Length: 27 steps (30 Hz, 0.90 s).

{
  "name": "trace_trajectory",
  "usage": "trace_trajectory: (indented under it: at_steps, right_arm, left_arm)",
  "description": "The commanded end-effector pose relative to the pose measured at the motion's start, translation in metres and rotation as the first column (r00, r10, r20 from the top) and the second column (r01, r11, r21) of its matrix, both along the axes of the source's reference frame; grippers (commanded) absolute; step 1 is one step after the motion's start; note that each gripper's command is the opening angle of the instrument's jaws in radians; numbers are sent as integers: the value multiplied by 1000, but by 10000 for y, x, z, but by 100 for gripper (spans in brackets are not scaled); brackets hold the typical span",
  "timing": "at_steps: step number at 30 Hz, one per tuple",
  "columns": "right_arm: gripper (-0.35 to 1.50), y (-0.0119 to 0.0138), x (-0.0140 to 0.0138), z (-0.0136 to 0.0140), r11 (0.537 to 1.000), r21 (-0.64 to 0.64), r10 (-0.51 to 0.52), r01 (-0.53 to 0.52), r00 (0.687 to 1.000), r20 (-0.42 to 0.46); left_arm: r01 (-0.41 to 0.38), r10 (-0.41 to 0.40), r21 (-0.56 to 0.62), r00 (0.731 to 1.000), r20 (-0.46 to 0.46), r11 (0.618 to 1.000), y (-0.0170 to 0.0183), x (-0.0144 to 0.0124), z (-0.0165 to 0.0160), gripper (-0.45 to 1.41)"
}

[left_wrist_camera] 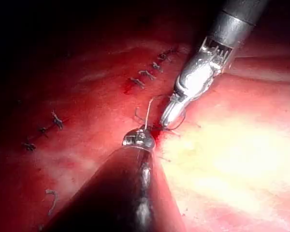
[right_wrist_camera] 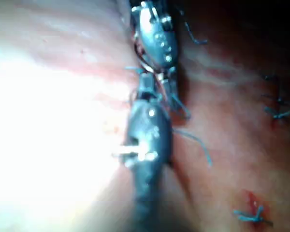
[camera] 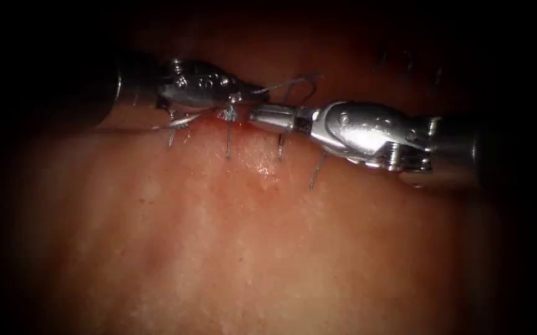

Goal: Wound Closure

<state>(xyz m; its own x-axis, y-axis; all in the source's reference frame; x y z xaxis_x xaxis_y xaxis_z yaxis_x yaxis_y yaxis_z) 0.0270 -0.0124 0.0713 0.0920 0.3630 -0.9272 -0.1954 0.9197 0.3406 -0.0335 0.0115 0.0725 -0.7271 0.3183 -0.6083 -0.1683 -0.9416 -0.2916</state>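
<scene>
While several tied stitches (camera: 228,133) already cross the cut (camera: 218,124) beside both tools, the left gripper (camera: 249,93) seemingly grips thread (camera: 293,80), the right gripper (camera: 259,116) looks closed, and I cannot spot the needle.

Polished metal over wet, glistening tissue

My left tool (camera: 252,93) and my right tool (camera: 257,115) are gleaming as bright, smooth, polished metal, catching hard highlights; the tissue (camera: 268,248) is looking soft, moist and faintly pebbled, shining glossy near the cut (camera: 243,124), while the thin thread (camera: 293,84) is showing as fine, matt, wiry strands.
</scene>
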Motion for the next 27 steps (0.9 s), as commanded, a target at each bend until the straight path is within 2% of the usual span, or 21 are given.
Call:
trace_trajectory:
  at_steps: [1,3,4,9,10,12,13,16,19,20,21,22,26,27]
  right_arm:
    - [-35,5,8,6,999,8,49,-49,999,-8]
    - [-35,7,7,8,994,27,111,-111,994,-22]
    - [-35,10,5,11,982,57,185,-182,982,-39]
    - [-35,11,5,12,955,97,286,-280,957,-53]
    - [-35,12,5,13,935,136,337,-327,940,-59]
    - [-30,13,5,13,929,145,352,-341,935,-54]
    - [-1,15,6,15,913,174,380,-368,924,-42]
    - [36,16,4,19,894,218,406,-392,914,-21]
    - [81,16,1,27,864,280,427,-419,904,36]
    - [103,15,-2,33,839,326,439,-435,896,63]
    - [103,15,-2,33,839,326,439,-435,896,63]
    - [115,13,-5,41,808,374,458,-455,885,86]
    - [125,8,-10,56,746,464,472,-477,871,137]
    - [125,8,-10,56,746,464,472,-477,871,137]
  left_arm:
    - [-3,3,-4,1000,7,1000,0,-7,5,-45]
    - [-6,6,-2,1000,11,1000,-7,-9,3,-45]
    - [-9,9,0,1000,15,1000,-17,-13,-3,-45]
    - [-15,14,5,1000,22,1000,-28,-18,-10,-45]
    - [-17,17,6,1000,25,1000,-34,-21,-13,-45]
    - [-17,17,6,1000,25,1000,-36,-22,-15,-45]
    - [-19,19,7,999,28,1000,-41,-25,-18,-45]
    - [-22,22,9,999,27,1000,-47,-28,-24,-45]
    - [-24,23,12,999,26,1000,-52,-30,-29,-45]
    - [-24,23,13,999,26,1000,-54,-32,-32,-45]
    - [-24,23,13,999,26,1000,-54,-32,-32,-45]
    - [-23,23,14,999,26,1000,-55,-33,-35,-45]
    - [-23,23,15,999,27,1000,-56,-34,-36,-45]
    - [-23,23,15,999,27,1000,-56,-34,-36,-45]
